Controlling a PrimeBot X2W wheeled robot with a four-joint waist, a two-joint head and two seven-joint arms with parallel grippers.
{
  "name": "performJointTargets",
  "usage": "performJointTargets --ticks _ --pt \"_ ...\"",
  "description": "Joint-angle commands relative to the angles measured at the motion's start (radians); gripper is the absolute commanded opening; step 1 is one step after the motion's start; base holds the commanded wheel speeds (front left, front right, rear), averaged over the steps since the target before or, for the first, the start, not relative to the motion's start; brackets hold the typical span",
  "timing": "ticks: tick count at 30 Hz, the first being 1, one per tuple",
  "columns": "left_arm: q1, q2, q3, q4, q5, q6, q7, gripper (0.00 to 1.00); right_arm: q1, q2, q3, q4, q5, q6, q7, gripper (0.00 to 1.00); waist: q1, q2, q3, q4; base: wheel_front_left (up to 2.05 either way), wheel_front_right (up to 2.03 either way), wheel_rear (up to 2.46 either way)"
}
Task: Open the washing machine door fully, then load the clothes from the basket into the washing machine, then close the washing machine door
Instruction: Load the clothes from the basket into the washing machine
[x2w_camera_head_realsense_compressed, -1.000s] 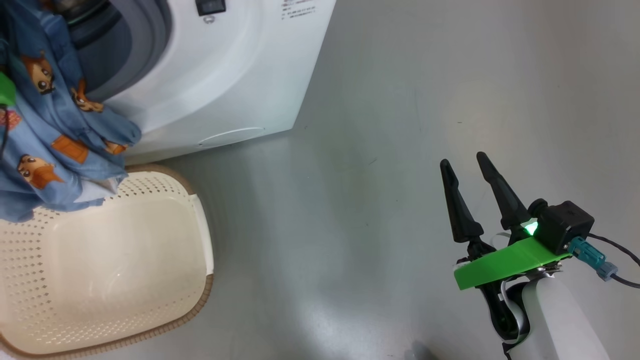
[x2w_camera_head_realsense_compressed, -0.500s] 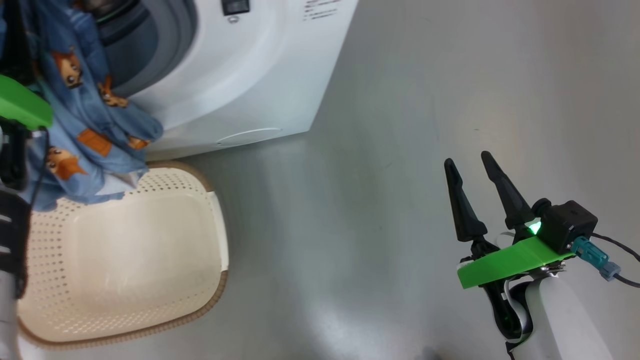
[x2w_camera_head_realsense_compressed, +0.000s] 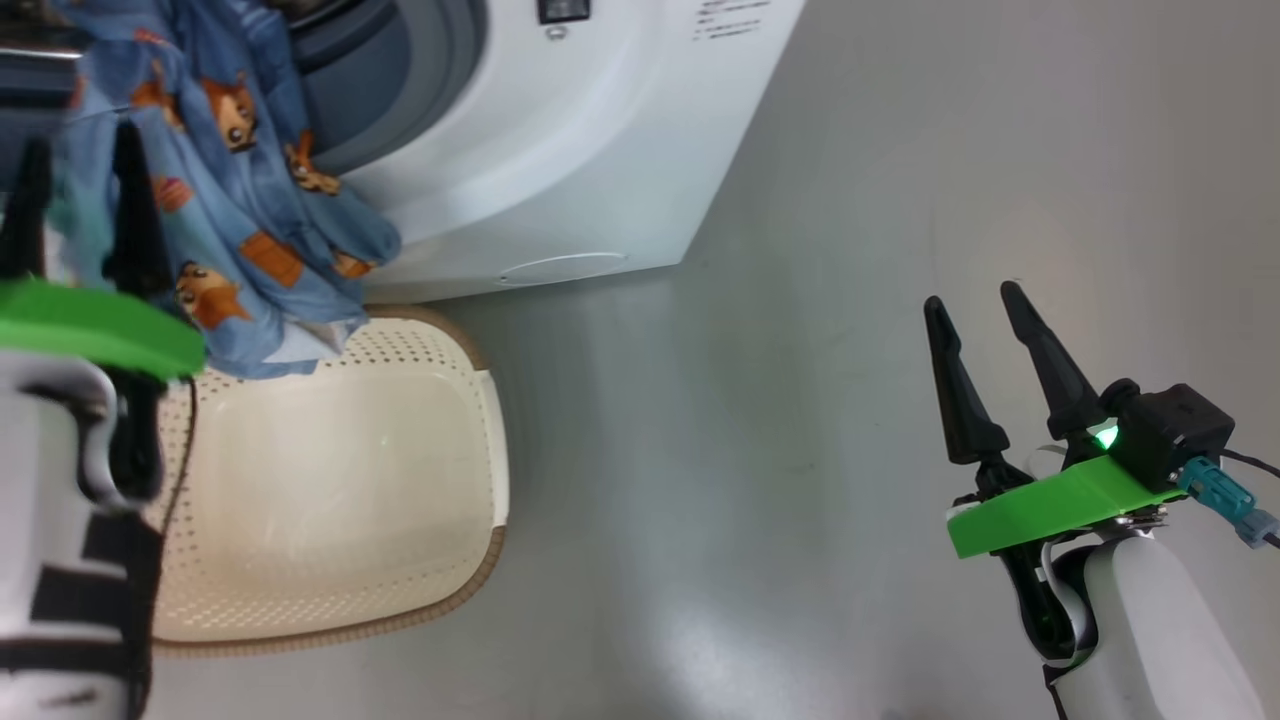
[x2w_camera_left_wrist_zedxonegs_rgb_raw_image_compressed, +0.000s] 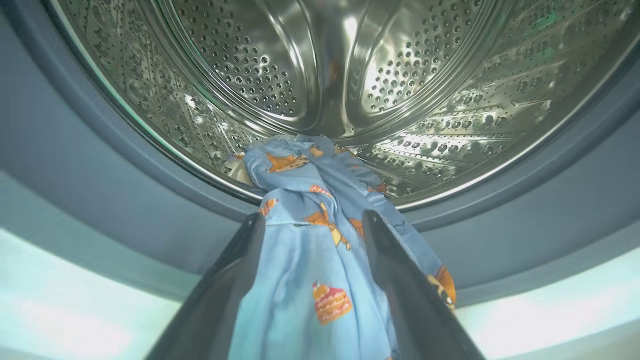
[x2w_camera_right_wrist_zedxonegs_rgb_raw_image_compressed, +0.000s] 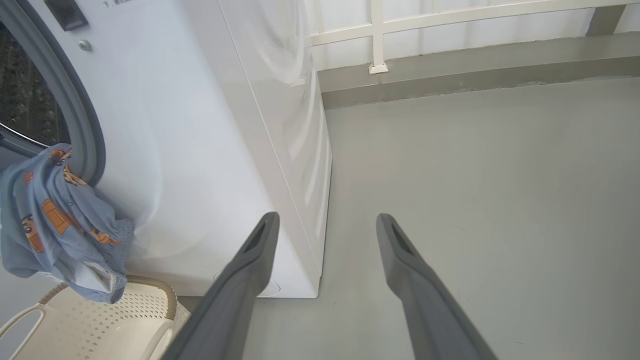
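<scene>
Left gripper (x2w_camera_head_realsense_compressed: 80, 140) is drawing back from the washing machine (x2w_camera_head_realsense_compressed: 600, 150), fingers spread — its wrist view is showing the clothes (x2w_camera_left_wrist_zedxonegs_rgb_raw_image_compressed: 300, 270) trailing from drum (x2w_camera_left_wrist_zedxonegs_rgb_raw_image_compressed: 280, 60) over seal (x2w_camera_left_wrist_zedxonegs_rgb_raw_image_compressed: 75, 165), the head view their tail dangling above the basket (x2w_camera_head_realsense_compressed: 495, 435). Right gripper (x2w_camera_head_realsense_compressed: 973, 295) is hovering wide.

The floor (x2w_camera_head_realsense_compressed: 850, 300) is smooth, seamless grey with a dull sheen. A soft pale patch of reflected light (x2w_camera_head_realsense_compressed: 700, 640) lies on it near the bottom of the head view. In the right wrist view the floor runs back to a low grey kerb (x2w_camera_right_wrist_zedxonegs_rgb_raw_image_compressed: 450, 80) along the far side. Above the kerb stands a white railing (x2w_camera_right_wrist_zedxonegs_rgb_raw_image_compressed: 450, 12) with a slim upright post (x2w_camera_right_wrist_zedxonegs_rgb_raw_image_compressed: 376, 35) on a small foot, pale white behind it. The light is even and soft.
</scene>
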Motion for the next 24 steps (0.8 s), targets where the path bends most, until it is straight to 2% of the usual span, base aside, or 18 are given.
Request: performJointTargets --ticks 1,13,24 --pt "0.053 0.034 0.036 -0.055 0.018 -0.001 -0.005 1.0 0.004 -0.005 0.015 -0.024 -0.011 0.002 -0.005 1.0 0.0 0.0 -0.001 0.016 0.0 0.0 0.0" --pt "0.378 0.005 0.12 -0.255 0.022 -0.001 -0.005 1.0 0.021 -0.017 0.013 -0.019 -0.009 0.002 -0.005 1.0 0.0 0.0 -0.033 0.038 0.0 0.0 0.0" --pt "0.57 -0.029 0.183 -0.373 0.023 -0.002 -0.005 1.0 0.043 -0.028 0.009 -0.017 0.0 0.002 -0.005 1.0 0.0 0.0 -0.049 0.054 0.0 0.0 0.0"
